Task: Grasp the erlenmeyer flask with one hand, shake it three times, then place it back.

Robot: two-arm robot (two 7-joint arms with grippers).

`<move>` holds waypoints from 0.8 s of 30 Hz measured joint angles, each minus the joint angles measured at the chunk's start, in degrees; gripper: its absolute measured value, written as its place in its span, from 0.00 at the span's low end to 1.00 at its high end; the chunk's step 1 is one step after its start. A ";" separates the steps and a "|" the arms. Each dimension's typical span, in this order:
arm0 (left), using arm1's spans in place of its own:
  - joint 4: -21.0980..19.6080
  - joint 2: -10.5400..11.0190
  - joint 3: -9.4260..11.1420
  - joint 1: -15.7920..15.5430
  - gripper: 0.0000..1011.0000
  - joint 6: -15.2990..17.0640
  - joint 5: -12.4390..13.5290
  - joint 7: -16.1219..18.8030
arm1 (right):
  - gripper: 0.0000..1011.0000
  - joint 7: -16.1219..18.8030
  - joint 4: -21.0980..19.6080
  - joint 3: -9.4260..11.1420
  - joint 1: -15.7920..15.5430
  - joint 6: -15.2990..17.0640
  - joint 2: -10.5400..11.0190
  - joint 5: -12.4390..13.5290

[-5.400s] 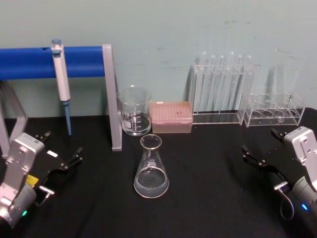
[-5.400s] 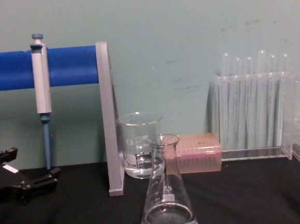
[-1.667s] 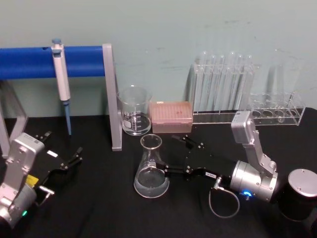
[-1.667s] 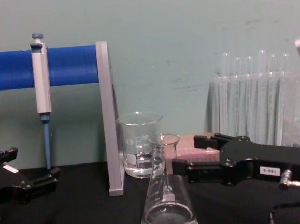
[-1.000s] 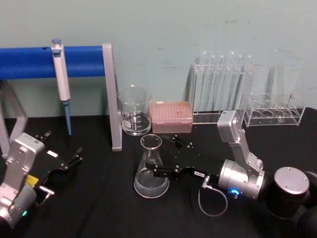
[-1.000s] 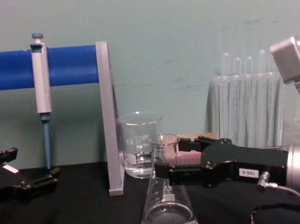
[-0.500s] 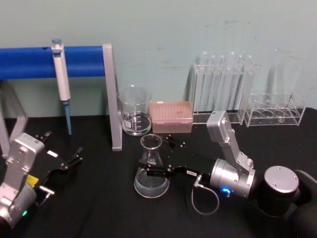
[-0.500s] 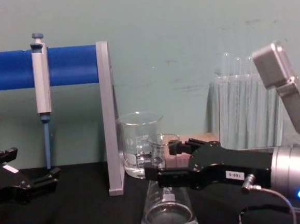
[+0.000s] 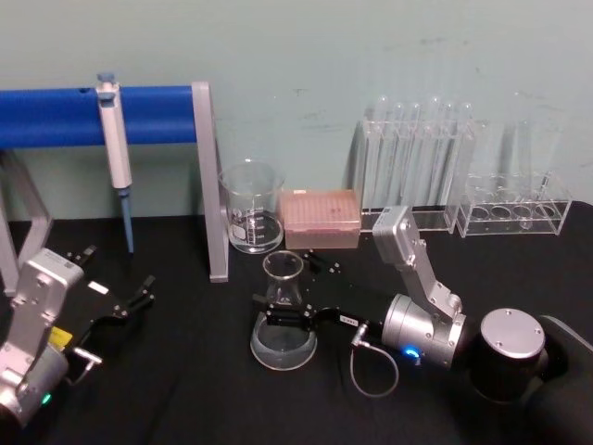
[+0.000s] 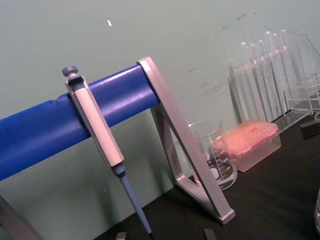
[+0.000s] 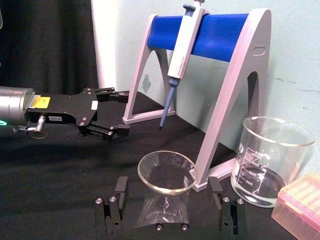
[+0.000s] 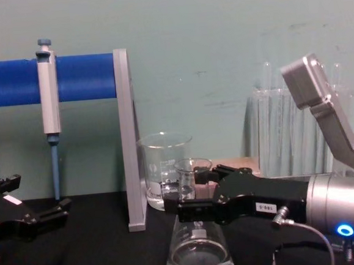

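The erlenmeyer flask [image 9: 282,326] stands upright on the black table, a little clear liquid in its wide base [image 12: 199,254]. My right gripper [image 9: 289,291] reaches in from the right at neck height. It is open, one finger on each side of the neck. In the right wrist view the flared rim [image 11: 166,172] sits between the two fingers [image 11: 120,192], with a gap on both sides. In the chest view the right gripper [image 12: 191,194] crosses in front of the neck. My left gripper [image 9: 119,295] rests open at the table's left, away from the flask.
A glass beaker [image 9: 251,209] and a pink tip box [image 9: 320,219] stand just behind the flask. A pipette [image 9: 114,148] hangs on the blue-barred stand [image 9: 208,185] at the back left. Test tube racks [image 9: 419,176] line the back right.
My right gripper has slid left until its open fingers straddle the flask's neck. The flask and the left arm have stayed put.
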 joint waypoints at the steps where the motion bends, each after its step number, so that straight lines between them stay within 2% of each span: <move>1: 0.00 0.00 0.00 0.00 0.99 0.00 0.00 0.00 | 0.99 -0.08 0.17 0.05 0.08 -0.03 -0.17 -0.14; 8: 0.00 0.00 0.00 0.00 0.99 0.00 0.00 0.00 | 0.99 -1.00 0.31 0.27 0.11 0.04 -0.67 -0.97; 24: 0.00 0.00 0.00 0.00 0.99 0.00 0.00 0.00 | 0.99 -0.80 0.27 0.24 0.08 0.09 -0.56 -0.79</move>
